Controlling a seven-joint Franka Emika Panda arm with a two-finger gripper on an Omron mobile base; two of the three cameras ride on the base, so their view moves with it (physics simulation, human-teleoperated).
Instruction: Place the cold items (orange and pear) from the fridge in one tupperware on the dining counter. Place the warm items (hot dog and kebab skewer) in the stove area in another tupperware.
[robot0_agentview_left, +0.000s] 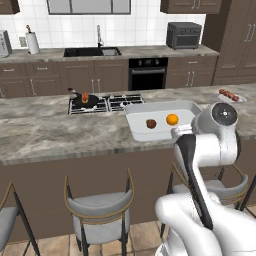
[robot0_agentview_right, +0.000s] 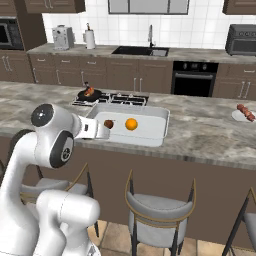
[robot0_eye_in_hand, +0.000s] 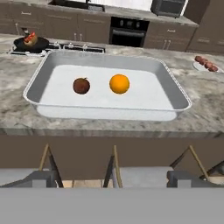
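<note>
- Looking over the worktop (robot0_agentview_left: 60, 130), you see a wide, shallow grey tray (robot0_eye_in_hand: 43, 70) lying near its front edge, just in front of the stove burners (robot0_agentview_left: 107, 102).
- Inside the tray an orange (robot0_eye_in_hand: 119, 83) and a dark reddish-brown fruit (robot0_eye_in_hand: 81, 85), apparently the pear, sit side by side, near each other but not touching, both on the tray floor.
- In the left base view the orange (robot0_agentview_left: 172, 119) is to the right of the dark fruit (robot0_agentview_left: 151, 123); the right base view shows the same order.
- Your tool sits at the end of the arm, drawn back from the worktop's front edge on the stool side; its fingertips are not clear in these pictures. It is released, jaws spread wide, with nothing between them.
- A black pan (robot0_agentview_left: 85, 101) rests on the left burners of the stove, with a small red-orange item in it; you cannot tell from here what that item is.
- A small plate (robot0_agentview_left: 233, 96) lies well apart on the worktop to the right, carrying reddish-brown pieces (robot0_eye_in_hand: 205, 64) in a row that look like the skewer.
- Stools (robot0_agentview_left: 100, 210) with grey seats stand below the worktop's front edge.
- On the back wall you see a sink (robot0_agentview_left: 92, 51), a built-in oven (robot0_agentview_left: 148, 72) and a toaster oven (robot0_agentview_left: 183, 35).
</note>
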